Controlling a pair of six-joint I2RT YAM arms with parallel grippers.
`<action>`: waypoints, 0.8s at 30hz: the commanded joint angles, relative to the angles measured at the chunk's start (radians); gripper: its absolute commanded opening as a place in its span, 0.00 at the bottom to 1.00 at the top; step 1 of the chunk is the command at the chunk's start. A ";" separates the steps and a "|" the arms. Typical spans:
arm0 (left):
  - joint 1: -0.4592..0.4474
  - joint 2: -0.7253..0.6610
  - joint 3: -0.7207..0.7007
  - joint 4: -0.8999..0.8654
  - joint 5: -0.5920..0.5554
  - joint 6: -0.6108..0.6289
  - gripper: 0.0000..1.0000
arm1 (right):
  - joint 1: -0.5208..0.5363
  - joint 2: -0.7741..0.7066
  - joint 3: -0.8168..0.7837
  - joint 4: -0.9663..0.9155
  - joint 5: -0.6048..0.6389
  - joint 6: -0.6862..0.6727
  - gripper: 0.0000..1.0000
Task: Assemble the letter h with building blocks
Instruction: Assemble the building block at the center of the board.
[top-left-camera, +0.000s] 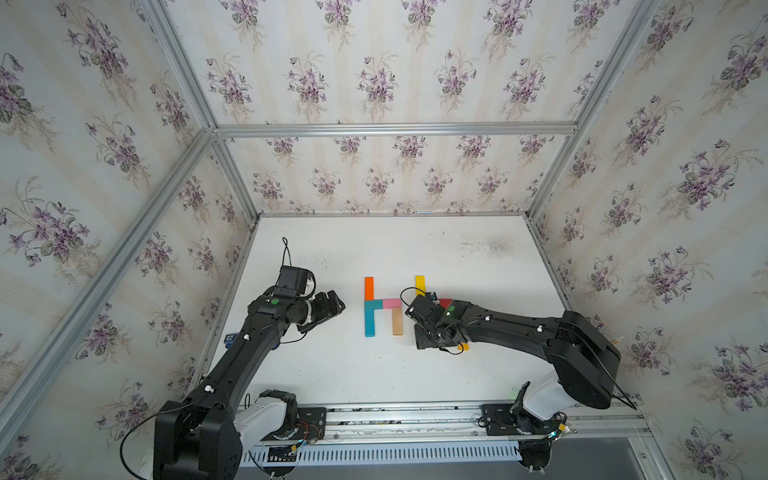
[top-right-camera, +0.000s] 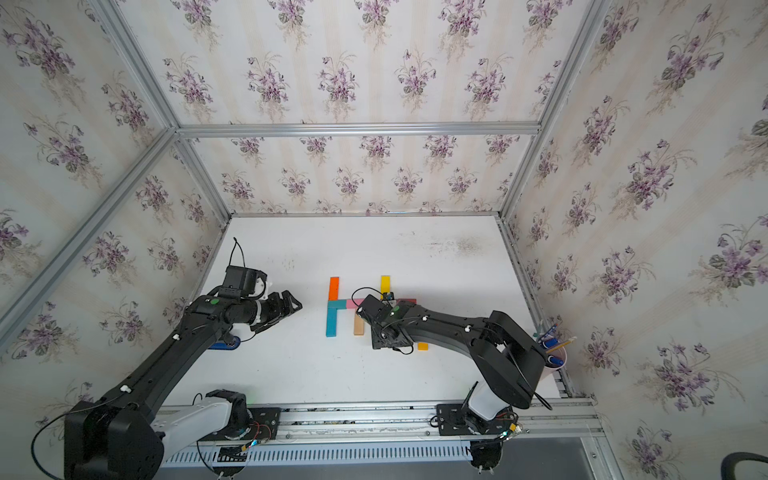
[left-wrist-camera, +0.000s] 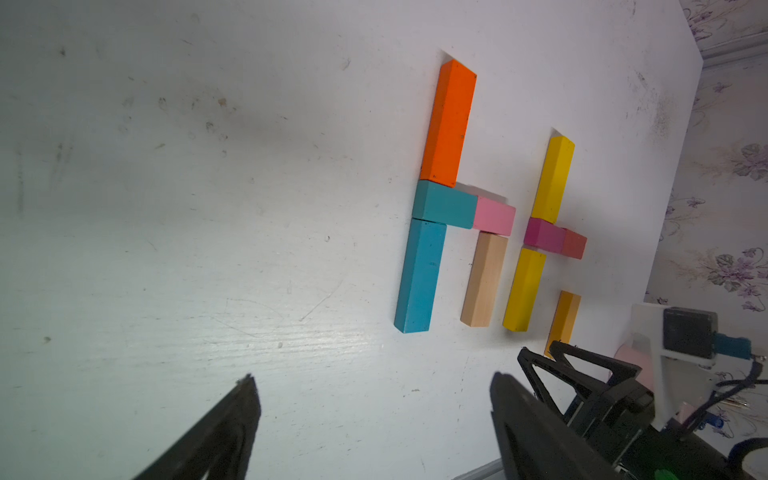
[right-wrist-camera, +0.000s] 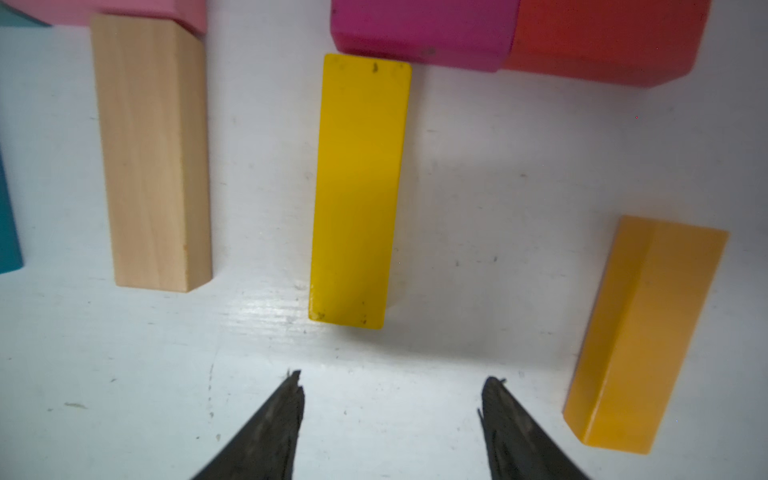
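The white counter (top-left-camera: 374, 374) was scuffed, with grey smudges (top-left-camera: 494, 245) toward its back edge. It stood inside a booth of violet-flowered wallpaper (top-left-camera: 374, 83) framed by aluminium rails (top-left-camera: 395, 129). The building blocks (top-left-camera: 370, 322) lay flat near its middle. An orange bar (left-wrist-camera: 449, 124), a short teal bar (left-wrist-camera: 444, 203), a long teal bar (left-wrist-camera: 419, 274), a pink bar (left-wrist-camera: 494, 216) and a plain wood bar (left-wrist-camera: 484, 280) touched to form an h. Just beside them, a yellow bar (right-wrist-camera: 357, 191) ended close by a magenta bar (right-wrist-camera: 419, 29) that butted a red bar (right-wrist-camera: 602, 41). An amber bar (right-wrist-camera: 644, 332) lay apart. The left tool (left-wrist-camera: 374, 386) hovered beside the blocks, jaws apart and empty. The right tool (right-wrist-camera: 390, 382) hung over bare counter just short of the yellow bar, jaws apart, holding nothing. A pink cup (top-right-camera: 559, 358) of pens sat at the counter's right edge.
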 joint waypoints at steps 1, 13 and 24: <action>0.001 -0.001 0.001 0.012 0.003 0.008 0.89 | 0.002 0.036 0.008 -0.009 0.014 0.008 0.69; 0.002 0.003 0.002 0.012 0.003 0.011 0.89 | -0.005 0.090 0.028 -0.019 0.041 0.015 0.69; 0.003 -0.003 -0.001 0.010 0.001 0.016 0.89 | -0.028 0.090 0.029 -0.009 0.036 0.008 0.69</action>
